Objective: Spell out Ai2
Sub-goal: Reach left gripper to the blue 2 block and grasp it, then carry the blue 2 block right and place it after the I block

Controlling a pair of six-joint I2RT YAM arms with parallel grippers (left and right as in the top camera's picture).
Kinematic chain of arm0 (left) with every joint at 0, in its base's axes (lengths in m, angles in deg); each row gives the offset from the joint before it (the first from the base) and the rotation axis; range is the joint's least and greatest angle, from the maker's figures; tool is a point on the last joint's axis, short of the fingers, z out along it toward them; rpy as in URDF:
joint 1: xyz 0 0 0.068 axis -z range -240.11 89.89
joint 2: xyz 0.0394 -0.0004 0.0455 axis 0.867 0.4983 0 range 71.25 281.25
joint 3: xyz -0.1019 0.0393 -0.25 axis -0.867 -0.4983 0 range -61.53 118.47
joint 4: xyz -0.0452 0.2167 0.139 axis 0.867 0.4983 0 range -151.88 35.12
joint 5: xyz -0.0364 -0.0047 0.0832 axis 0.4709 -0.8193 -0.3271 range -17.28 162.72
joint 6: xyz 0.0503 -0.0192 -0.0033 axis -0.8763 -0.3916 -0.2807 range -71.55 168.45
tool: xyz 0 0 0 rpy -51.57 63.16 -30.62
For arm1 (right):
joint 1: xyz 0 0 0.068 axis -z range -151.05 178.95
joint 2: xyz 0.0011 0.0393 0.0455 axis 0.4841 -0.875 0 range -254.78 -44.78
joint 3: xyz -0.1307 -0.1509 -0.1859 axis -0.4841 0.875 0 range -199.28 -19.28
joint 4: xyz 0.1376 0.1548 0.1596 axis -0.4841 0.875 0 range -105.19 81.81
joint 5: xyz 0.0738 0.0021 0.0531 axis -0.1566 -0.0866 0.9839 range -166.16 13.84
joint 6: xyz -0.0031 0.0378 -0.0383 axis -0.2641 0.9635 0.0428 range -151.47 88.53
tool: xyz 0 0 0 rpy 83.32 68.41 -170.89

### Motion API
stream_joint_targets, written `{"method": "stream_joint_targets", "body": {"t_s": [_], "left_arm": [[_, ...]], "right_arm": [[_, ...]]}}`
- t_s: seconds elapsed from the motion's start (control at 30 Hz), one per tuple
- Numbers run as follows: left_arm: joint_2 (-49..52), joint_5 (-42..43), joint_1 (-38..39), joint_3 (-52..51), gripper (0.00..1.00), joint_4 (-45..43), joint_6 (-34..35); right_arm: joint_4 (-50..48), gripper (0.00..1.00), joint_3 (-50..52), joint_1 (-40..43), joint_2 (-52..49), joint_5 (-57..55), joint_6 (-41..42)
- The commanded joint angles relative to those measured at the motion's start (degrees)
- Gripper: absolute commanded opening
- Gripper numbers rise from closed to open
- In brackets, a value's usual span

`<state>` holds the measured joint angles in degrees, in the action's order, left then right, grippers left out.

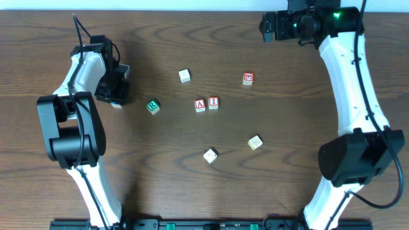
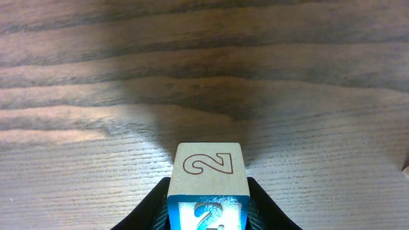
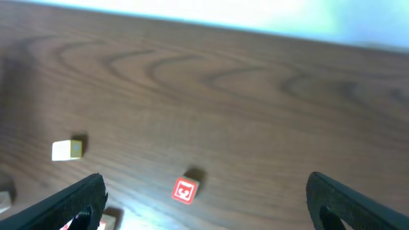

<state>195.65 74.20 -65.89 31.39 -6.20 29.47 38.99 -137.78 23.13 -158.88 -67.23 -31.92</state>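
Observation:
My left gripper [image 2: 208,207] is shut on the "2" block [image 2: 208,167], a wooden cube with a blue face, held at the table's left side [image 1: 116,102]. The red "A" block [image 1: 200,105] and the red "1" block [image 1: 213,102] stand side by side, a small gap between them, at the table's middle, well to the right of my left gripper [image 1: 115,88]. My right gripper [image 1: 271,27] is open and empty, raised near the far right edge; in the right wrist view its fingers [image 3: 204,198] frame a red block [image 3: 185,190] on the table below.
Loose blocks lie around: a green one [image 1: 152,107], a white one [image 1: 185,76], a red one [image 1: 248,78], a yellowish one [image 1: 255,142] and a white-and-black one [image 1: 210,155]. A pale block [image 3: 66,149] shows in the right wrist view.

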Motion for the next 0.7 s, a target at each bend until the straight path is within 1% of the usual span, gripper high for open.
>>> {"method": "stream_joint_targets", "body": {"t_s": [0.0,0.07,0.2,0.27,0.33,0.47,0.57,0.67], "left_arm": [[0.39,0.17,-0.07,1.31,0.15,-0.04,5.29],[0.28,2.4,0.13,2.25,0.13,0.07,6.64],[-0.04,9.64,1.36,7.65,0.11,1.42,8.22],[-0.46,11.58,2.67,11.54,0.06,1.79,10.43],[-1.01,12.15,4.83,15.69,0.06,2.12,13.03],[-1.68,11.98,12.94,22.43,0.06,2.14,13.42],[-1.4,11.89,20.9,22.6,0.06,-0.48,14.67],[-0.31,11.89,26.97,22.6,0.06,-2.51,16.41]], "right_arm": [[-0.48,0.99,0.0,0.44,5.49,-4.09,-1.99],[-0.46,0.99,0.0,0.83,7.54,-5.75,-1.99],[-0.42,0.99,0.0,2.03,11.04,-5.95,-2.49],[-0.24,0.99,0.0,2.93,12.24,-5.95,-2.49],[0.33,0.99,0.0,3.85,13.05,-5.92,-2.49],[3.19,0.99,0.0,5.64,13.94,-5.95,-2.64],[5.16,0.99,0.0,6.67,14.75,-5.97,-2.62],[5.44,0.99,0.0,7.48,16.26,-5.95,-2.62]]}}
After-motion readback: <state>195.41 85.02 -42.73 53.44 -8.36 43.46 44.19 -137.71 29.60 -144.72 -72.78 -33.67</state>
